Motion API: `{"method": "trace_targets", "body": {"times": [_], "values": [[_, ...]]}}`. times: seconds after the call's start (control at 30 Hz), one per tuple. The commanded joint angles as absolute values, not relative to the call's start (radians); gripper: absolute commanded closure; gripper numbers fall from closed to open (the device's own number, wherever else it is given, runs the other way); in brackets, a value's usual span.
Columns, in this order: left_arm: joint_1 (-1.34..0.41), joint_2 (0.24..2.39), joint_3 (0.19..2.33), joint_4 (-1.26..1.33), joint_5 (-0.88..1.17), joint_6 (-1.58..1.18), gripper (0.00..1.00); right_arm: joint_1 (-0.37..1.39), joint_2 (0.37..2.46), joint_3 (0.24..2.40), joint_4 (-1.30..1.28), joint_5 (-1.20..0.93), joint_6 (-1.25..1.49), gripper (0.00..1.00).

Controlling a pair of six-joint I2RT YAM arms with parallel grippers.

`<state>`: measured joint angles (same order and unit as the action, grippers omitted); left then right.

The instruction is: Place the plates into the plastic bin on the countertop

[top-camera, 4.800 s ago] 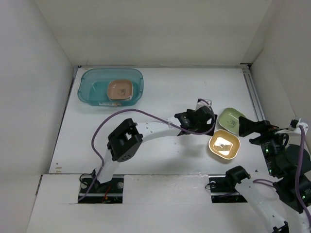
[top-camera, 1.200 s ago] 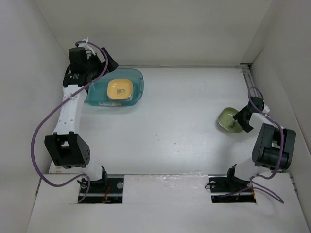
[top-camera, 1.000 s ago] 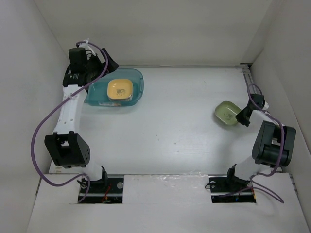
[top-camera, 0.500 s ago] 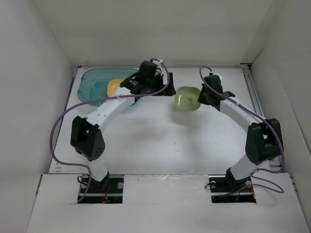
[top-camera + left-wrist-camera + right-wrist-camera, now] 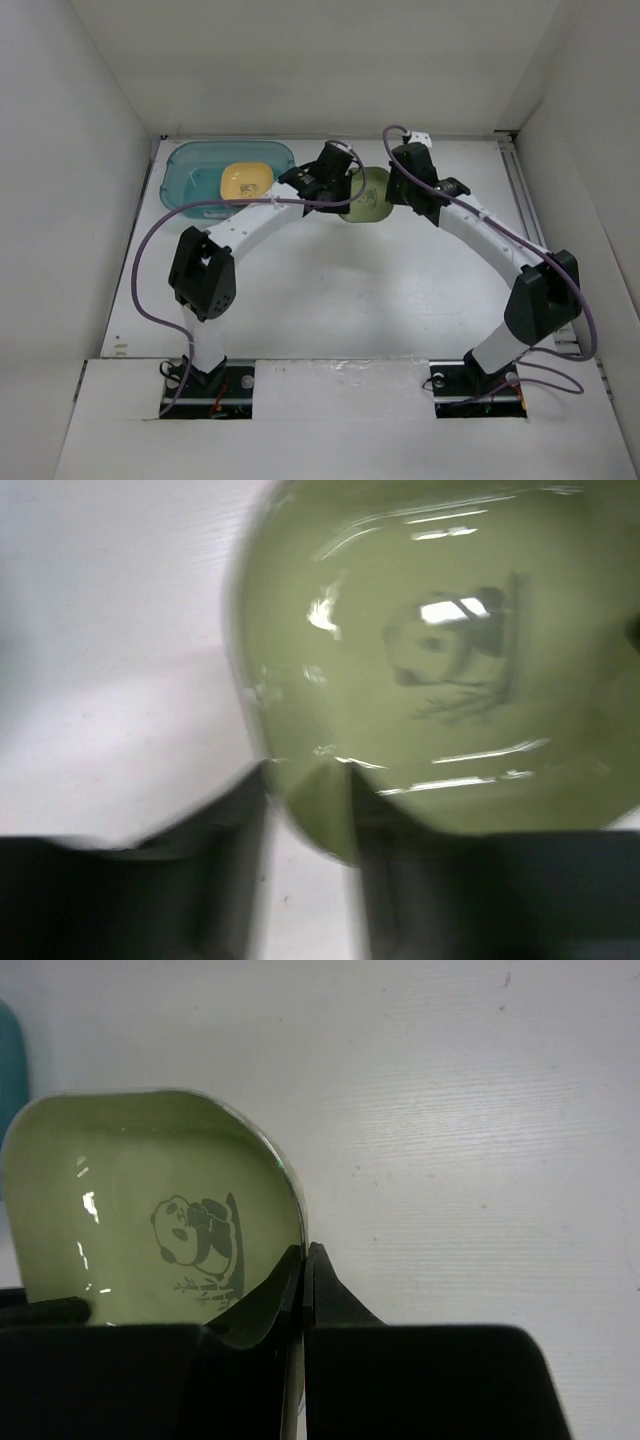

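Two takers for one green plate [image 5: 368,196]
Right gripper [image 5: 303,1257] clamped on its rim, 3 o'clock of the plastic bin [image 5: 185,165]; left gripper [image 5: 308,785] swung in, jaws straddling the edge, grip unclear. Handoff, probably.

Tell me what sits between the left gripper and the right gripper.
The light green plate: the right gripper pinches its rim, and the left gripper straddles the opposite edge. The top external view shows it.
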<state>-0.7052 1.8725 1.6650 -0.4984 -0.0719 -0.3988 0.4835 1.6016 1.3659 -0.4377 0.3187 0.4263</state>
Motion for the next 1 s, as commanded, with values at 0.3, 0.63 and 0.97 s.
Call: {"method": "trace_targets", "body": {"times": [0.3,0.63,0.97], "values": [[-0.649,1.819,1.764,-0.511,-0.186,-0.347,1.0,0.422,1.485,1.249,-0.267,0.131,0.373,0.71],[-0.324,1.69,1.672,-0.399,-0.032,-0.284,1.0,0.31,1.583,1.235,-0.176,-0.072,0.373,0.49],[-0.037,1.779,1.634,-0.338,0.106,-0.167,1.0,0.279,1.617,1.2,-0.158,-0.12,0.342,0.48]]}}
